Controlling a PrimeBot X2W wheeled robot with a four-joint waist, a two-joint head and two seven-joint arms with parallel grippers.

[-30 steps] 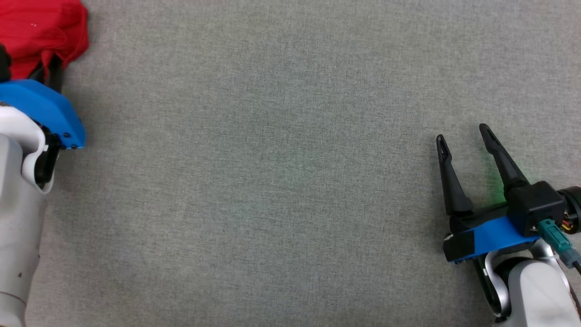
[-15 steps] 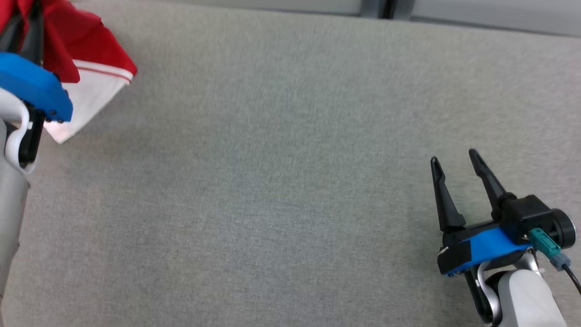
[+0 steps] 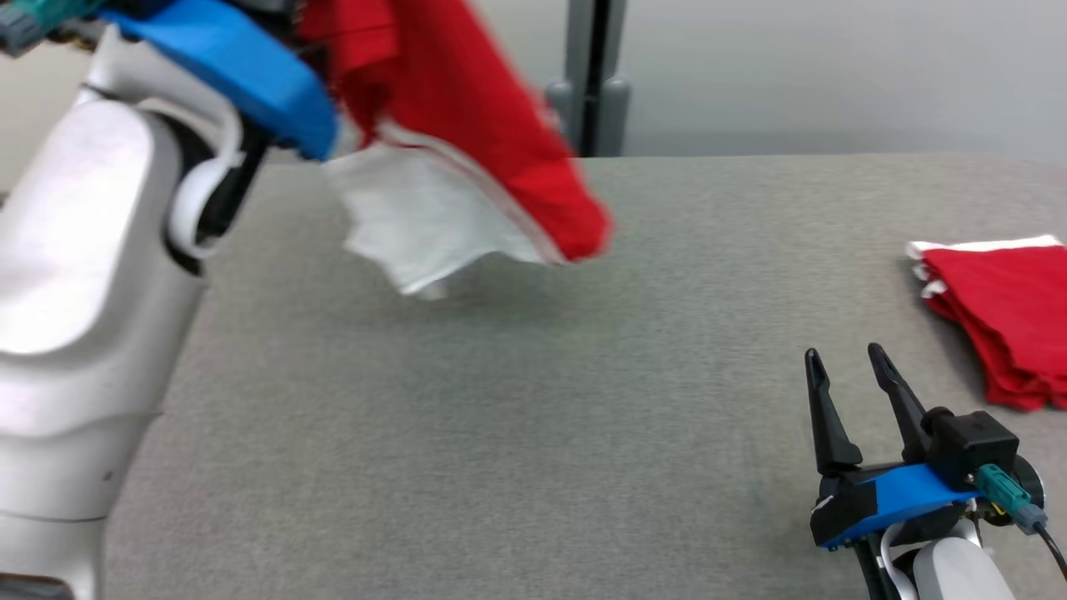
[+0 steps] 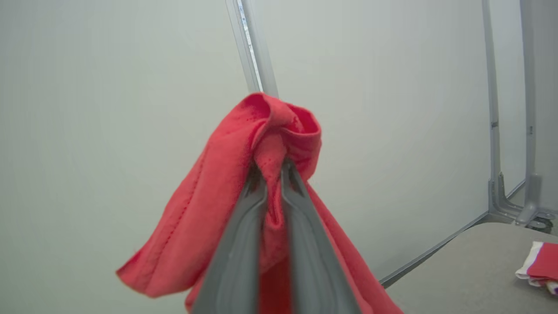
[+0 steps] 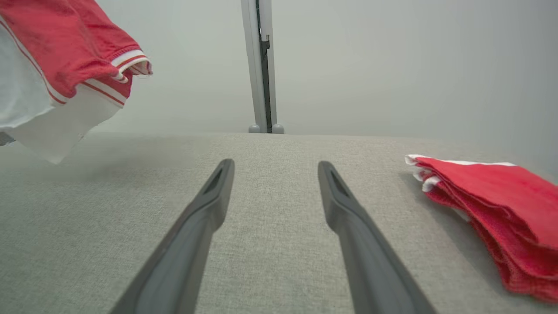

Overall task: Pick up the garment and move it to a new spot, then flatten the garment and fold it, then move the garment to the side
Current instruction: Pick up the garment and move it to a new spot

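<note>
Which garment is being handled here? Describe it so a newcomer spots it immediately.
Start at the grey table. Above its far left side, the left pincer holds a red-and-white garment in the air. Its neighbour, the red folded stack, lies flat at the right.

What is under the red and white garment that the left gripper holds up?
Grey table with a faint shadow lies under the garment, pinched by the left gripper. The table strip behind the cloth is hidden.
</note>
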